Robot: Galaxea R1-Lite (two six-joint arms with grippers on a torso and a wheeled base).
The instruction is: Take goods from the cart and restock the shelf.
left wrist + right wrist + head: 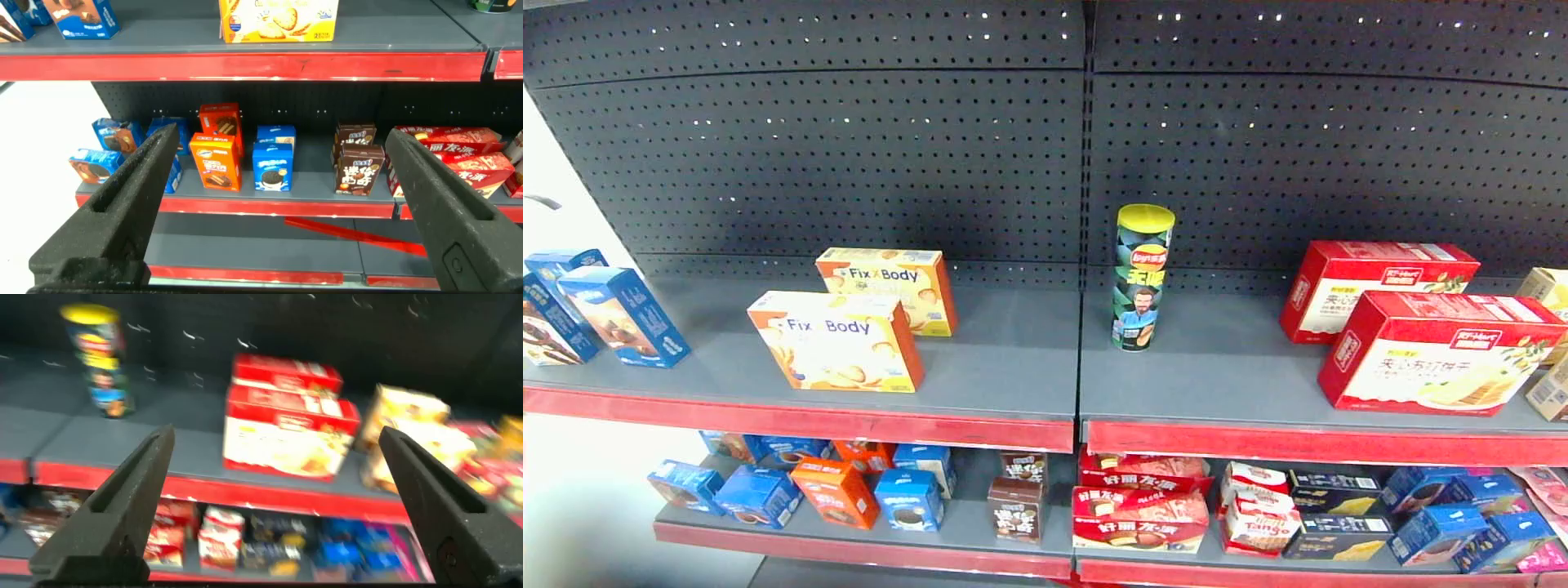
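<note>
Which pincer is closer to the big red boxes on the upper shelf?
Probably right. The right pincer points straight at the red boxes, framed between its open fingers. The left pincer points lower, at the small blue boxes on the lower shelf.

1. A can (1142,278) stands mid-way along the upper shelf (1013,359).
2. Left of it sits a near box (837,340), with a far box (889,290) behind.
3. Right of it sits a front carton (1437,353), with a rear carton (1376,286) behind.
4. Small packs (909,498) line the lower shelf (968,513) beneath.
</note>
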